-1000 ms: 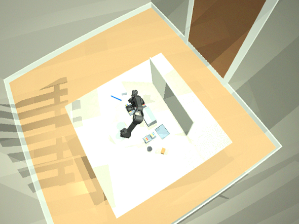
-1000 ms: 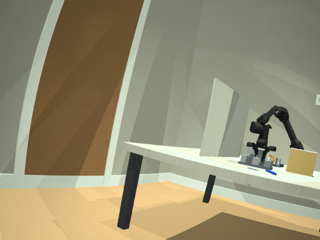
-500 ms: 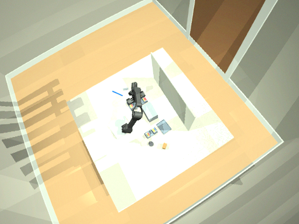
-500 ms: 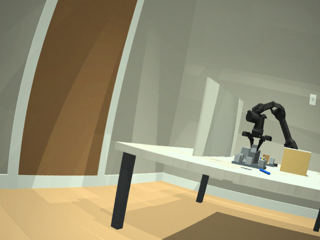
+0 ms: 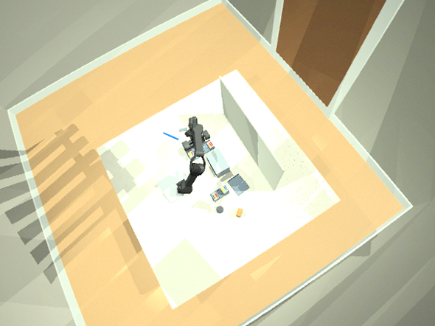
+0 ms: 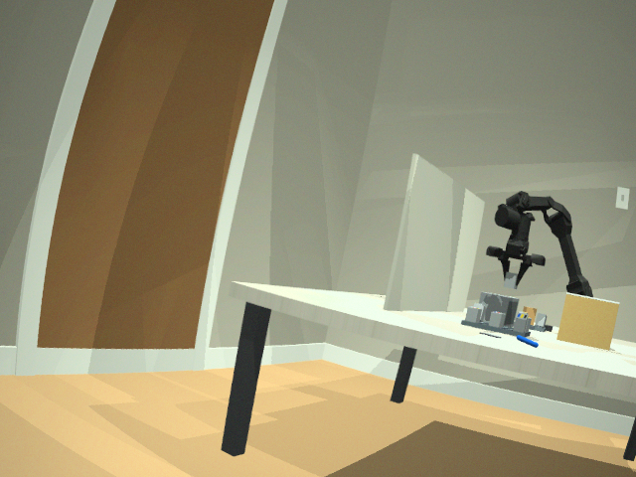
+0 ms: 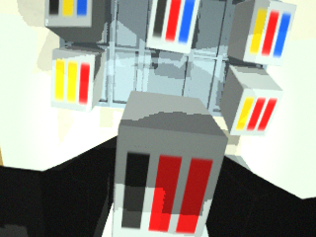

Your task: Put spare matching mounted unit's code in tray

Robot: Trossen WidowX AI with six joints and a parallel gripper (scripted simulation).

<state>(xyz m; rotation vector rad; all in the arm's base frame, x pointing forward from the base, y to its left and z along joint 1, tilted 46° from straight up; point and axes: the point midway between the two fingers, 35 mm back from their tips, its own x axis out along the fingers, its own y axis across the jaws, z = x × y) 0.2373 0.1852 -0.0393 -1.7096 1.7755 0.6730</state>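
Note:
My gripper [image 6: 511,280] [image 7: 160,148] is shut on a grey spare block with one black and two red stripes, held above the rack's near edge. The rack [image 6: 470,322] [image 7: 113,74] below holds other spares: a black-red-blue one [image 7: 173,22], a yellow-yellow-red one [image 7: 71,81], a yellow-red-red one [image 7: 254,111], a yellow-red-blue one [image 7: 269,32] and a black-yellow-blue one [image 7: 69,10]. A shallow blue-grey tray [image 5: 238,184] lies beyond the grey box. I cannot tell which is the mounted unit; no code on a back shows.
The grey box [image 5: 218,162] [image 6: 501,305] stands beside the rack. A small holder with striped pieces [image 5: 219,193] lies beside the tray. A tall pale panel [image 5: 246,132] [image 6: 423,240] stands behind. A blue rod [image 5: 170,135] [image 6: 527,341], orange block [image 5: 239,212] and dark round piece [image 5: 219,209] lie about.

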